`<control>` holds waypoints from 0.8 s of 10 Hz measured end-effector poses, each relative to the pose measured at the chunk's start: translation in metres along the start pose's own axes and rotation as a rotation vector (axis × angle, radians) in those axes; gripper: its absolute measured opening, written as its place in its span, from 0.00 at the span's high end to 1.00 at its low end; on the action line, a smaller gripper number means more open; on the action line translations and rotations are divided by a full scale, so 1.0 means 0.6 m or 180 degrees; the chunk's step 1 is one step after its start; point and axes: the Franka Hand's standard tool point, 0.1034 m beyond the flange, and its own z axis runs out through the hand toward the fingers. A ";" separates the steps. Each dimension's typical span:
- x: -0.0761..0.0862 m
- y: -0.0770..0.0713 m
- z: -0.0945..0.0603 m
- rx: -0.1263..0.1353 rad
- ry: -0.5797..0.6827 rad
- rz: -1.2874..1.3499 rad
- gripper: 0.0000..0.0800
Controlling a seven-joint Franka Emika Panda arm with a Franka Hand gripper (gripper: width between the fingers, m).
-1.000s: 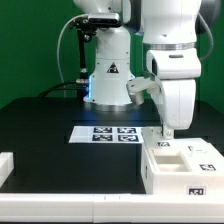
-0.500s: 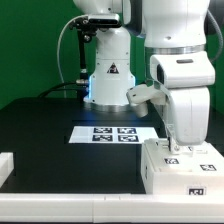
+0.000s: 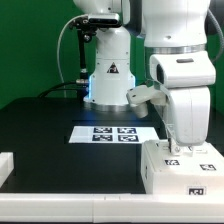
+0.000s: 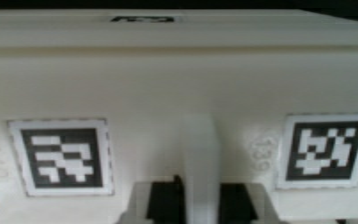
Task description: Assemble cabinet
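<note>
Atop the blocky white plastic cabinet (image 3: 188, 172), fingers (image 3: 170, 148) sit pinched.

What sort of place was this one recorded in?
Most likely a robotics lab bench rather than a home or workshop. A plain green backdrop stands behind a black table. The marker board lies on the table, and a tagged white cabinet box sits near its front.

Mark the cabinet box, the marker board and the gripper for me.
cabinet box (image 3: 170, 180): exterior view, front wall.
marker board (image 3: 105, 133): exterior view, its middle.
gripper (image 3: 172, 148): exterior view, between the fingertips, at the box's top.
</note>
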 end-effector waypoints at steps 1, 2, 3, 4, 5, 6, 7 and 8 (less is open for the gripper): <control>-0.001 0.011 0.000 -0.0003 0.0007 -0.0019 0.92; -0.003 0.026 0.001 0.0040 0.0020 -0.0055 0.92; -0.003 0.026 0.001 0.0130 0.0022 -0.0053 0.92; -0.001 0.027 0.002 0.0200 0.0019 -0.0041 0.92; -0.001 0.027 0.002 0.0237 0.0016 -0.0030 0.92; -0.001 0.027 0.002 0.0239 0.0016 -0.0030 0.92; -0.001 0.027 0.001 0.0238 0.0016 -0.0028 0.92; -0.002 0.027 0.002 0.0240 0.0014 -0.0029 0.83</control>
